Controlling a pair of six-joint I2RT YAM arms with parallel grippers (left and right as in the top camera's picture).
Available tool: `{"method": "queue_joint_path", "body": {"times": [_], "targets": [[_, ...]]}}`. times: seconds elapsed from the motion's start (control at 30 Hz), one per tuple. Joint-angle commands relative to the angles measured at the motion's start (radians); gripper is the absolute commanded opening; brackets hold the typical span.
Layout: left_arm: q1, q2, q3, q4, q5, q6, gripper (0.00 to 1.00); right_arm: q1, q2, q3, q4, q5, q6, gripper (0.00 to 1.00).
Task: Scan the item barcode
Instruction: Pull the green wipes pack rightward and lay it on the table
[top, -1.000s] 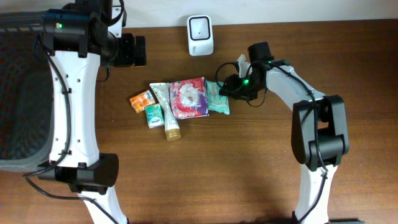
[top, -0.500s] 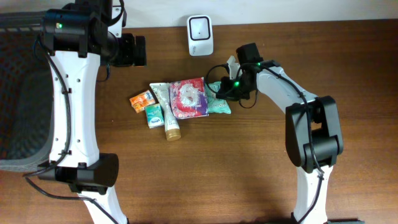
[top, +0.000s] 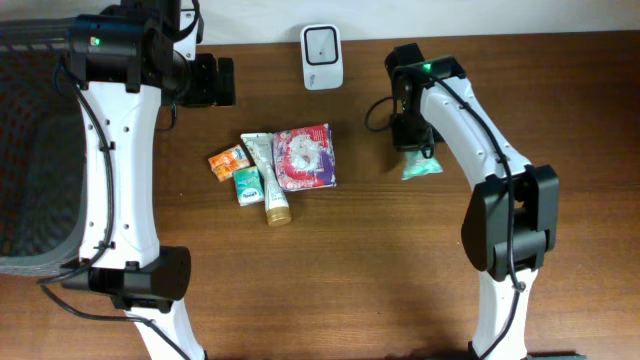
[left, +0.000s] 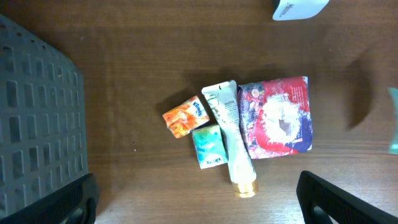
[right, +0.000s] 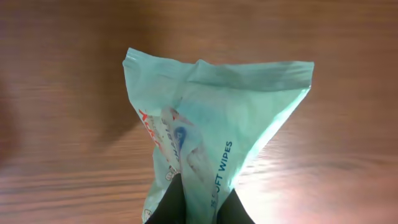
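The right gripper (right: 194, 208) was clenched on 1 edge of the teal wipes pack (right: 217, 118), which hung over the table (top: 400, 280), well right of the pile and nearer than the white scanner (top: 322, 57). The left gripper (top: 222, 81) stood wide and released, grasping nothing, far-left of the red pouch (top: 305, 157), tube (top: 268, 180), orange packet (top: 228, 161) and green packet (top: 247, 185).

White arm links (top: 110, 150), black joints (top: 510, 215), green lights (top: 430, 67).
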Motion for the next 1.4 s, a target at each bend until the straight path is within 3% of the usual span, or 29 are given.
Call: {"method": "queue_joint_path", "body": {"times": [0.0, 0.27, 0.47, 0.57, 0.6, 0.8, 1.03, 1.1, 1.17, 1.2, 1.37], "targets": [[0.002, 0.000, -0.002, 0.001, -0.006, -0.005, 0.99, 0.004, -0.037, 0.002, -0.042, 0.232, 0.059, 0.04], [0.002, 0.000, -0.002, 0.001, -0.006, -0.005, 0.99, 0.013, -0.011, -0.190, 0.090, 0.261, 0.060, 0.04], [0.002, 0.000, -0.002, 0.001, -0.006, -0.005, 0.99, 0.090, -0.010, -0.201, 0.101, 0.249, 0.060, 0.10], [0.002, 0.000, -0.002, 0.001, -0.006, -0.005, 0.99, 0.137, -0.006, -0.201, 0.116, 0.216, 0.060, 0.08], [0.002, 0.000, -0.002, 0.001, -0.006, -0.005, 0.99, 0.150, -0.001, -0.201, 0.119, 0.227, 0.060, 0.04], [0.002, 0.000, -0.002, 0.001, -0.006, -0.005, 0.99, 0.135, 0.019, -0.203, 0.053, 0.526, 0.109, 0.04], [0.003, 0.000, -0.002, 0.001, -0.006, -0.005, 0.99, 0.076, 0.019, -0.347, 0.155, 0.484, 0.108, 0.04], [0.002, 0.000, -0.002, 0.001, -0.006, -0.005, 0.99, 0.098, 0.019, -0.352, 0.160, 0.412, 0.108, 0.11], [0.002, 0.000, -0.002, 0.001, -0.006, -0.005, 0.99, 0.127, 0.019, -0.335, 0.157, 0.377, 0.108, 0.33], [0.002, 0.000, -0.002, 0.001, -0.006, -0.005, 0.99, 0.144, 0.019, -0.322, 0.157, 0.355, 0.108, 0.38], [0.002, 0.000, -0.002, 0.001, -0.006, -0.005, 0.99, 0.209, 0.019, -0.229, 0.141, 0.210, 0.101, 0.40]]}}
